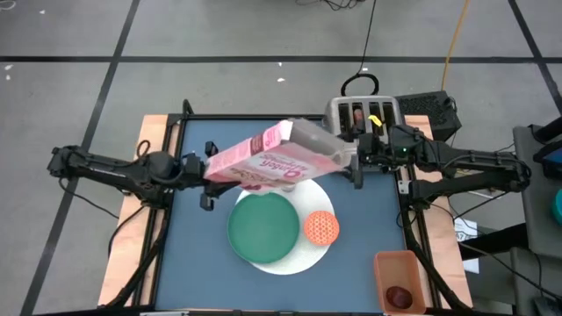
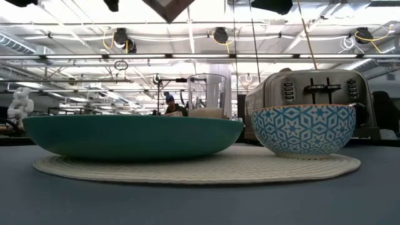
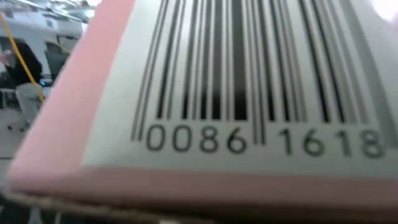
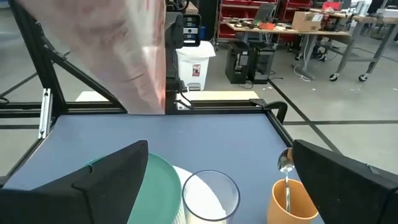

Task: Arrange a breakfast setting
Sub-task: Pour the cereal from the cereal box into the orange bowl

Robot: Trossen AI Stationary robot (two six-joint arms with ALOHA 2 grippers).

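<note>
— Where is the pink cereal box (image 1: 263, 160)?
— Lifted above the surface (image 1: 198, 254), tilted, pinched at one end by the left pincer (image 1: 208, 167).
— And the right pincer (image 1: 357, 163)?
— Spread wide, empty, near the toaster (image 1: 360, 112), above the milk glass (image 4: 210, 196) and orange cup (image 4: 292, 200).

One cereal box (image 1: 263, 160), one plate (image 1: 262, 226), one mat (image 2: 194, 167), one bowl (image 1: 321, 227), one glass (image 4: 210, 195), one cup (image 4: 295, 203), one spoon (image 4: 286, 169), one toaster (image 2: 309, 94), one bin (image 1: 400, 281), one fruit (image 1: 400, 296).
</note>
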